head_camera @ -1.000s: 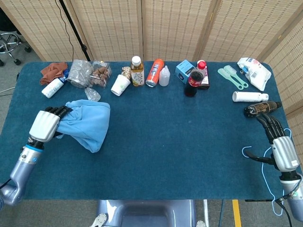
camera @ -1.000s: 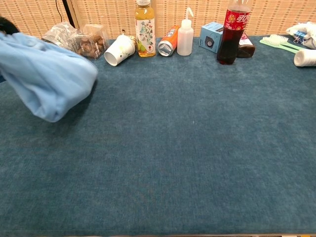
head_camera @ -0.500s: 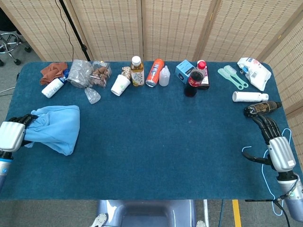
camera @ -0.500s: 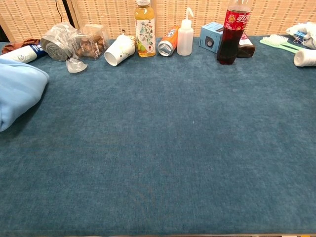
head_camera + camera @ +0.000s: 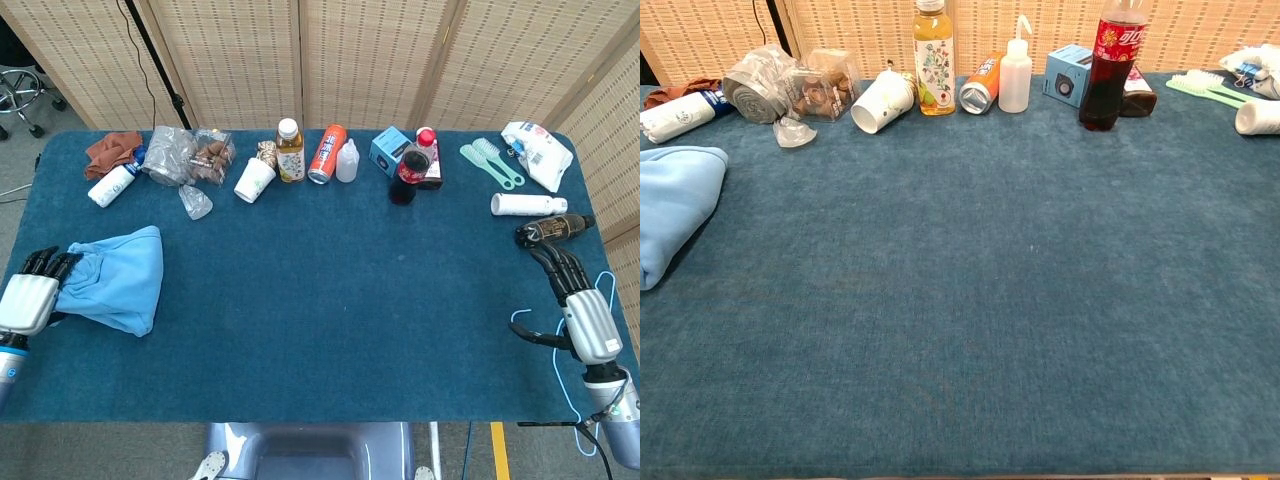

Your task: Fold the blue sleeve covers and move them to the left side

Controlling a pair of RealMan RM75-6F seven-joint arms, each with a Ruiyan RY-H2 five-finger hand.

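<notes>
The folded light-blue sleeve cover (image 5: 115, 280) lies on the table at the far left, and the chest view shows it (image 5: 675, 205) flat at the left border. In the head view my left hand (image 5: 30, 295) sits against the cover's left edge; its dark fingers (image 5: 48, 262) are stretched out and apart, not wrapped around the cloth. My right hand (image 5: 590, 320) rests at the table's far right with its fingers extended, holding nothing. Neither hand appears in the chest view.
Along the back edge stand a brown rag (image 5: 112, 147), a white tube (image 5: 110, 185), plastic bags (image 5: 172, 155), a paper cup (image 5: 254, 180), a tea bottle (image 5: 290, 150), a can (image 5: 327, 153), a squeeze bottle (image 5: 347, 160), a blue box (image 5: 392, 148) and a cola bottle (image 5: 410, 168). A dark drink bottle (image 5: 553, 228) lies by my right hand.
My left hand carried the sleeve cover leftwards to the table's left side and set it down; its fingers have since straightened off the cloth. The right hand barely moved.
</notes>
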